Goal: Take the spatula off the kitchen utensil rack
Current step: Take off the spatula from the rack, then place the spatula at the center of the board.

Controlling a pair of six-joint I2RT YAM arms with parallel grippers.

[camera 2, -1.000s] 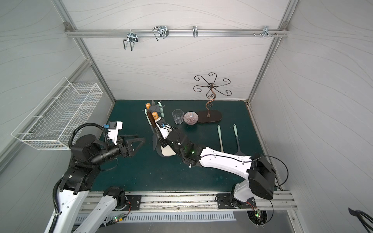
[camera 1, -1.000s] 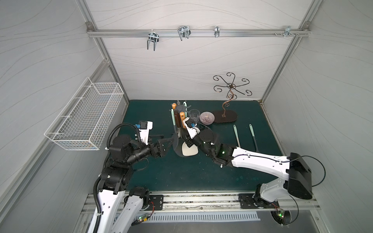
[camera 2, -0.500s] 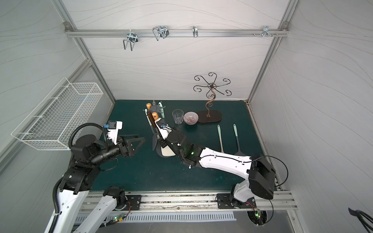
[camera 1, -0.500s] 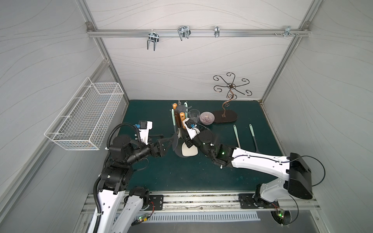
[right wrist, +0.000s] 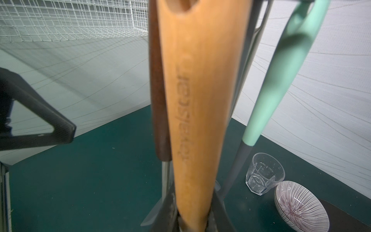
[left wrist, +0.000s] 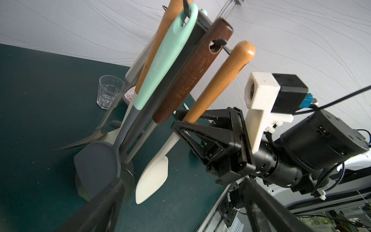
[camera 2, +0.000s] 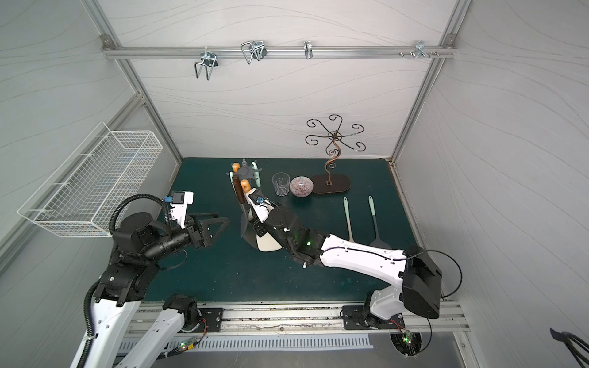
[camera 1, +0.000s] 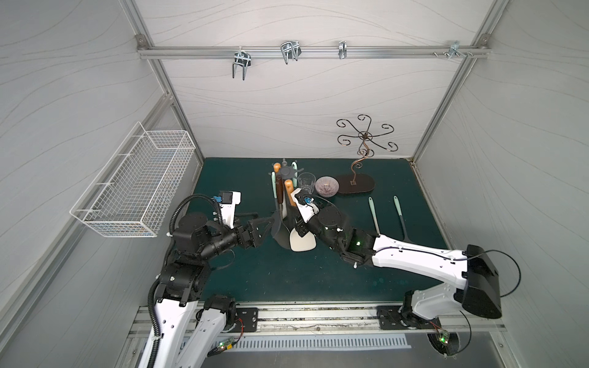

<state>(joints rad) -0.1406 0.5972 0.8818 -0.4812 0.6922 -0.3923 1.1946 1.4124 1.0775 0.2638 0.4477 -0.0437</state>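
Lift-off is the step in hand, I judge. Right gripper (left wrist: 180, 120) is clamped on the spatula (left wrist: 218, 84) low on its pale wooden handle, which leans out beside the rack (camera 1: 286, 173). Whether it has cleared its hook I cannot tell. Left gripper (camera 2: 223, 217) gapes empty nearby. The next move calls for drawing the spatula away without snagging the neighbouring handles.

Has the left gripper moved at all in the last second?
No. In a top view the left gripper keeps the same spot, open, between the white wire basket and the kitchen utensil rack.
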